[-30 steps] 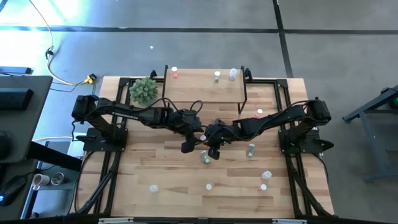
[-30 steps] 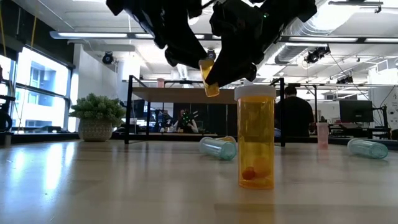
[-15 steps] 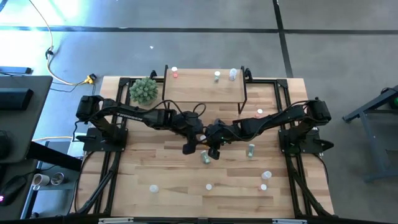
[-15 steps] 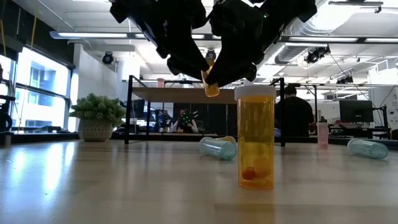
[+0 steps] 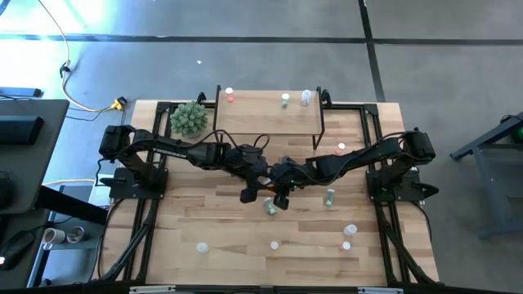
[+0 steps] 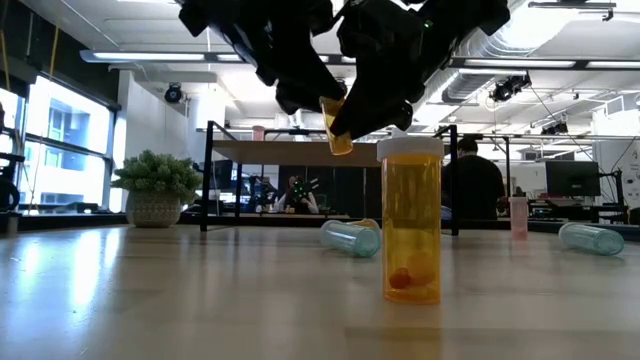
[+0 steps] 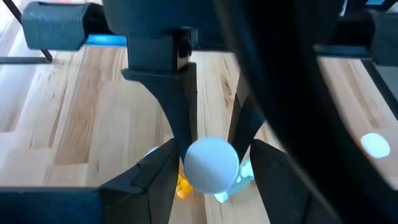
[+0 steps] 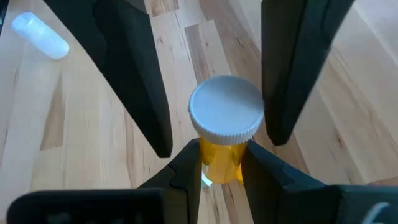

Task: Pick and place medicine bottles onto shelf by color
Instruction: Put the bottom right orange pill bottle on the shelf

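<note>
- Held orange bottle (image 8: pixel 222 155), white cap (image 8: pixel 226 115): in the air over the table's middle, between both grippers, tilted in the low view.
- Right gripper (image 8: pixel 221 165): pinched on the orange body, just under the cap.
- Left gripper (image 7: pixel 211 158): fingers spread either side of the same cap. One looks to be touching it, the other shows a gap, so I would not call it a grip.
- Step, as I read it: arm-to-arm handover, right to left, before the carry to the shelf (image 5: pixel 261 114).
- Next move calls for:
  - left clamped on the cap before right lets go, or the bottle drops onto the loose ones below;
  - then lift clear and carry to the shelf at the table's far edge;
  - no orange group shows on the shelf, so it needs its own spot.
- Count on the shelf: three.
  - pink bottle (image 5: pixel 230 95)
  - green bottle (image 5: pixel 285 100)
  - clear bottle (image 5: pixel 306 97)
- Count loose on the table (image 5: pixel 204 212): six.
  - two green (image 5: pixel 269 207), (image 5: pixel 330 196)
  - one clear (image 5: pixel 350 231)
  - one pink (image 5: pixel 346 245)
  - two upright, showing only white caps from above (image 5: pixel 274 243), (image 5: pixel 202 246)
- Low view shows one upright orange bottle (image 6: pixel 412 225) close to the camera. It is likely one of those two; the other's colour I cannot tell.
- Total in view: ten, held one included.
- One green plant (image 5: pixel 189 118) beside the shelf, not part of the sort.
</note>
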